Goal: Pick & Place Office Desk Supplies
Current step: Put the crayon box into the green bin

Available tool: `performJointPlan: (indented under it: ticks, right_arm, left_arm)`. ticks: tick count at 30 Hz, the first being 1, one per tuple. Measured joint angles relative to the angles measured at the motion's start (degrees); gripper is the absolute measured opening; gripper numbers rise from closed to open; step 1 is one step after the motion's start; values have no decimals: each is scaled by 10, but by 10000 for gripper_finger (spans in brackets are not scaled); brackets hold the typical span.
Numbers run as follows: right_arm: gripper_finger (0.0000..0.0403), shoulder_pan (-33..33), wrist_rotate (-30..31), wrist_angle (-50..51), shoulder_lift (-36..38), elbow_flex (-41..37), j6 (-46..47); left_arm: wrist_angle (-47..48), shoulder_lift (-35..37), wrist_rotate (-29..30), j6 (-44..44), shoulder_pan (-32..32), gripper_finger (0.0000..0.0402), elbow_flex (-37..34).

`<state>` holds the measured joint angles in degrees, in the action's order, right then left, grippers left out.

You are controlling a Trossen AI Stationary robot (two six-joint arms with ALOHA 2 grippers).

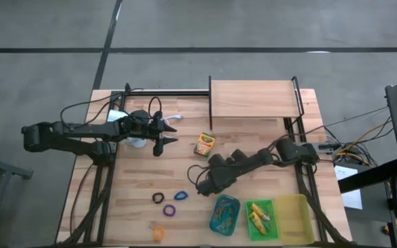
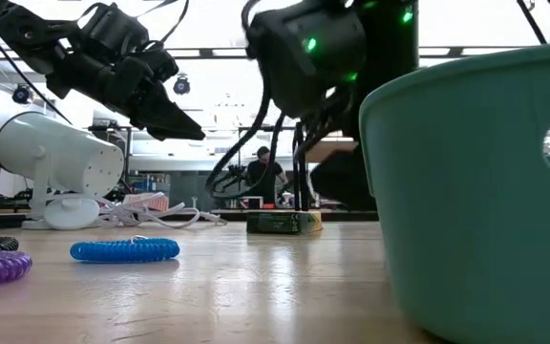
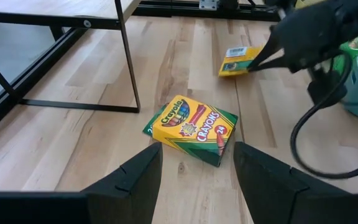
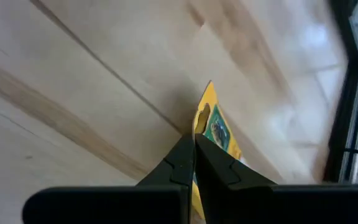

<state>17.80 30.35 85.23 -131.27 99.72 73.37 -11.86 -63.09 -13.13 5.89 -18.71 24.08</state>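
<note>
While flat, crayon box (image 3: 191,129) long axis diagonal.

The surface (image 1: 185,176) is showing pale wood with a smooth, faintly shiny grain. The crayon box (image 3: 190,129) is looking like glossy printed card. The blue loop (image 2: 124,250) is gleaming like coiled plastic. The teal tray (image 2: 466,182) is appearing as smooth matt plastic, the lamp (image 2: 55,158) as glossy white plastic.

crayon box (image 3: 190,129), yellow and green: "crayola" is printed on its upper edge, "crayons" across its face, "24" at one corner. on the second box (image 3: 240,61) a white label is seen, unreadable.
</note>
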Motion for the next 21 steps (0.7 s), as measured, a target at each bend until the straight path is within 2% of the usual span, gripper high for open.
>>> performJointPlan:
  ticks: [10,21]
  right_arm:
    - [8,38,73,3,65,0,43]
    - [8,100,130,27,185,-4,61]
  left_arm:
    - [2,0,0,0,0,203,0]
    - [2,0,0,0,0,203,0]
